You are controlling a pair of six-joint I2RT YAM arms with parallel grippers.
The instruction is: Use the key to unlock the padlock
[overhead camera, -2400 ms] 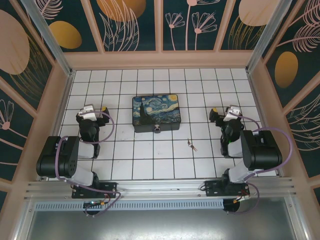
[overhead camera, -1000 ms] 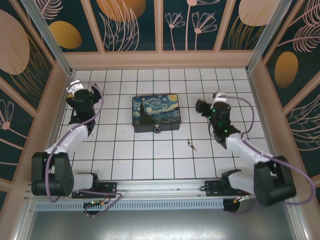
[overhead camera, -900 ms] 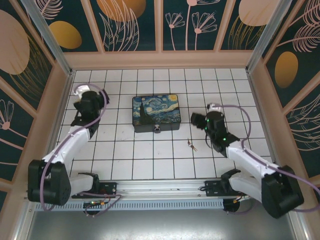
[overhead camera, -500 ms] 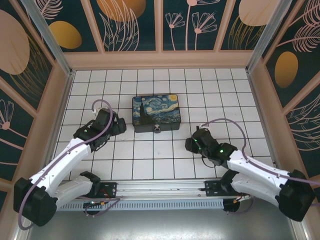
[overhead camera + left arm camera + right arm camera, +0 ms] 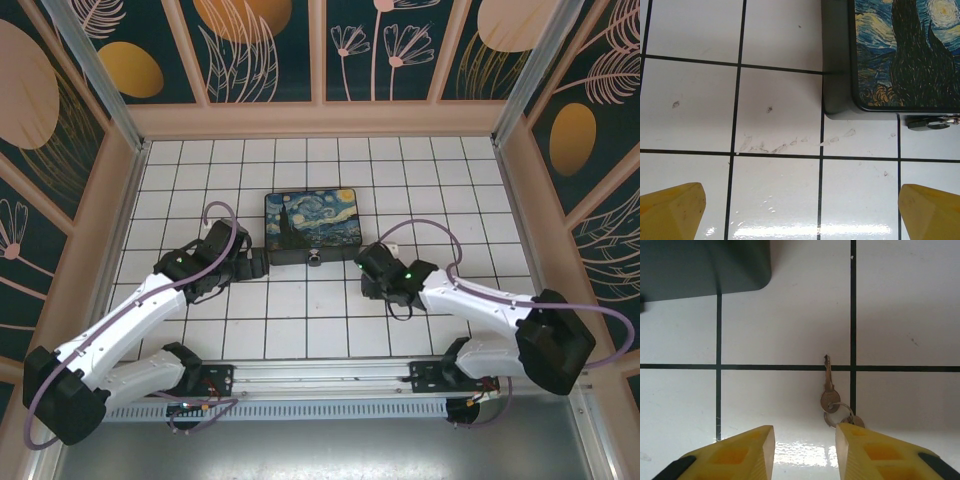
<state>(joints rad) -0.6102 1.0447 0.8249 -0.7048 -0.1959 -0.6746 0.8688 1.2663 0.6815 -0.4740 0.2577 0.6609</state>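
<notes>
The key (image 5: 828, 385) lies flat on the white tiles with its tip pointing away, a small ring (image 5: 839, 411) at its head. It sits just ahead of my right gripper's (image 5: 805, 442) right fingertip (image 5: 852, 437), not between the jaws. That gripper is partly open and holds nothing; from above it (image 5: 364, 268) hovers right of the box front. The small silvery padlock (image 5: 932, 121) hangs at the front edge of the painted box (image 5: 900, 50), and in the top view the padlock (image 5: 316, 259) shows there too. My left gripper (image 5: 800, 215) is wide open over bare tile, near the box's left front corner (image 5: 258, 265).
The dark box with the starry-night lid (image 5: 312, 225) stands mid-floor; its corner (image 5: 705, 265) shows at the right wrist view's top left. Wooden walls (image 5: 320, 118) fence the tiled floor (image 5: 320, 320). A second key head (image 5: 856, 421) on the ring peeks from behind my right finger.
Both arms have swung inward toward the box front. The right gripper has come down over the key and its jaws have narrowed. The left gripper has moved right, still wide open.
</notes>
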